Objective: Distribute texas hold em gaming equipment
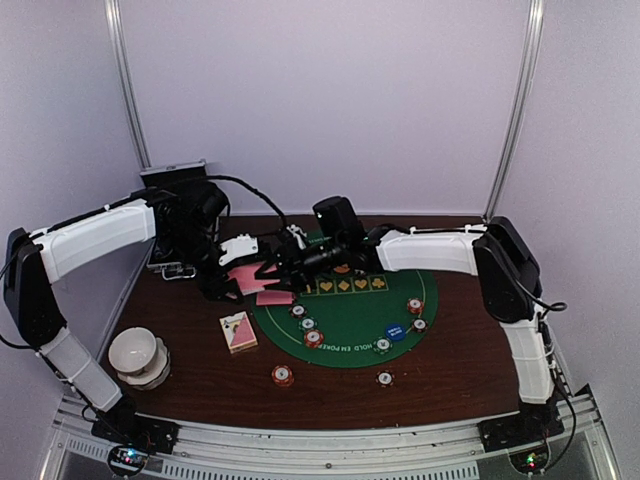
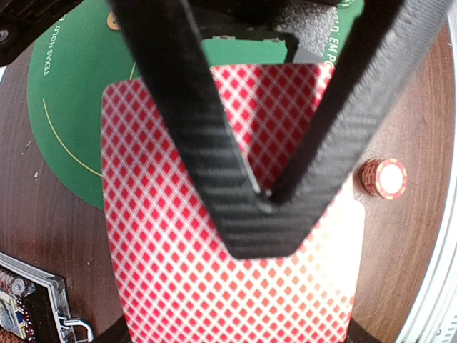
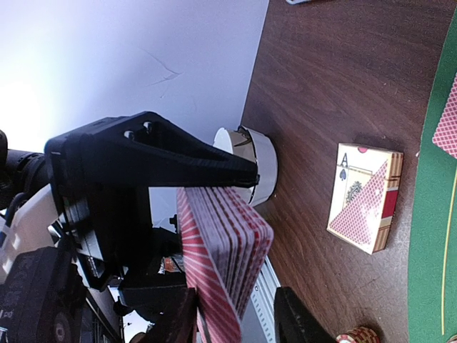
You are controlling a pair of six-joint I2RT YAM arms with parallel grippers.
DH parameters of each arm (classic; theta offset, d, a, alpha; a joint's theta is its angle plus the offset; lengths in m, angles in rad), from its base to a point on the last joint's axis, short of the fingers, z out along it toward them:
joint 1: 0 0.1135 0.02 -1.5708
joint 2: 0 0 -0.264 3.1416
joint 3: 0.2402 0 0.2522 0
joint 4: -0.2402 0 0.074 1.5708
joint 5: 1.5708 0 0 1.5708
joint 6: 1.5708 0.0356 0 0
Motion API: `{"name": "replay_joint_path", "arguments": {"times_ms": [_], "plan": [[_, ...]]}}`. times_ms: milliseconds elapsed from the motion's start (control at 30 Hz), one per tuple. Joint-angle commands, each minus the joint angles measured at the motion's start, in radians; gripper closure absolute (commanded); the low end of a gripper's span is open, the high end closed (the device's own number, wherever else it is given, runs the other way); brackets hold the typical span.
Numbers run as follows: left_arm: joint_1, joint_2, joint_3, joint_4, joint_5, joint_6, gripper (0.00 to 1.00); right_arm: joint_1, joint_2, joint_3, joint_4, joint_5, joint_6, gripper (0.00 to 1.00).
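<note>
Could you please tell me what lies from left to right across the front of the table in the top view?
White bowl → card box → red chip → white-edged chip.

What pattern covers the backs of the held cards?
A red-and-white diamond lattice on the cards, clearest in the left wrist view.

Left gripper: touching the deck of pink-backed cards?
Touching. In the right wrist view a finger of the left gripper presses on the deck of pink-backed cards.
</note>
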Motion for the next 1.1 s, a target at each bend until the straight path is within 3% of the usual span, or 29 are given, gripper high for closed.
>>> {"name": "replay_joint_path", "arguments": {"times_ms": [0,267,667,833,1067], "plan": [[0.006,-0.029,-0.003,0.021,0.020,0.010,1.00,-0.006,-0.066,-0.017,-0.023,0.014,-0.020,0.60],[0.006,-0.025,-0.010,0.021,0.007,0.012,1.00,-0.014,-0.119,-0.085,0.072,-0.010,0.039,0.63],[0.006,-0.015,-0.012,0.021,-0.024,0.015,1.00,-0.030,-0.125,-0.087,0.038,-0.030,0.038,1.00],[0.007,-0.022,-0.016,0.021,-0.040,0.019,1.00,-0.110,-0.151,-0.094,-0.057,-0.032,-0.027,1.00],[0.007,-0.035,-0.026,0.021,-0.051,0.024,1.00,-0.280,-0.146,-0.015,-0.348,0.006,-0.230,1.00]]}}
